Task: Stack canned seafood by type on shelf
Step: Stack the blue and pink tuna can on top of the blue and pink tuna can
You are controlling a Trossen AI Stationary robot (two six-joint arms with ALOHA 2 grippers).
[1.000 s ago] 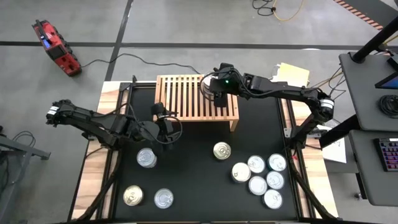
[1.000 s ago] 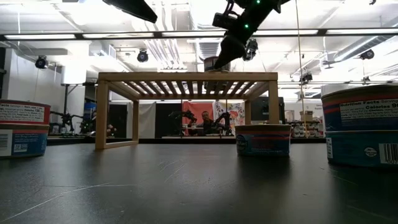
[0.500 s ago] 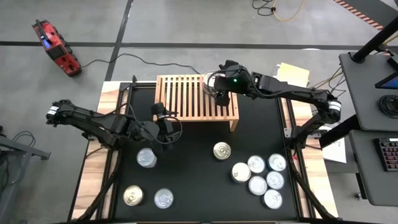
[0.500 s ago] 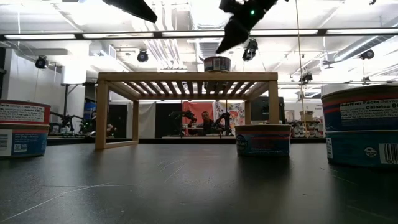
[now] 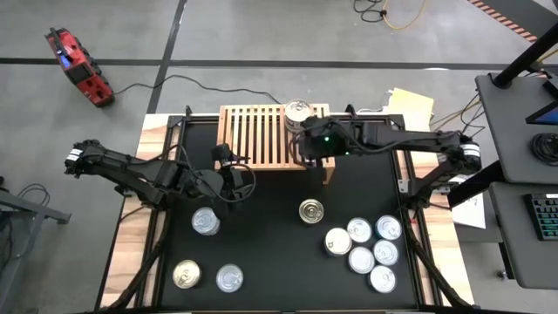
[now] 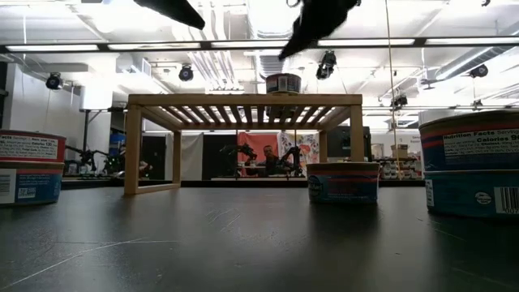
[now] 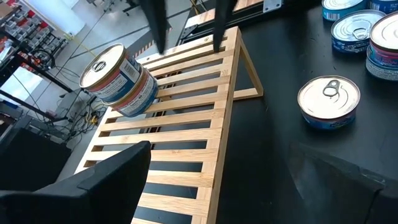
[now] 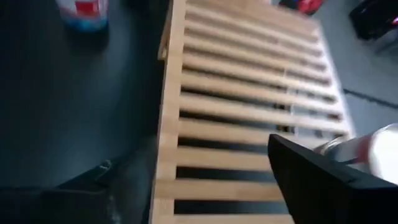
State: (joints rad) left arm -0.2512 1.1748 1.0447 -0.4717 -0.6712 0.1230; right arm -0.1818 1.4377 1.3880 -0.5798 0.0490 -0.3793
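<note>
Two tins stand stacked on the slatted shelf at its far right corner, and the right pincer hangs over the shelf's near right edge, apart from those tins, holding nothing; how wide its fingers stand cannot be told. The left pincer waits wide open and empty over the black bench, just left of the shelf's near corner. The other tins lie on the bench: at least four at front left, two of them stacked, one mid-bench, more than six clustered at front right, some of them stacked.
</note>
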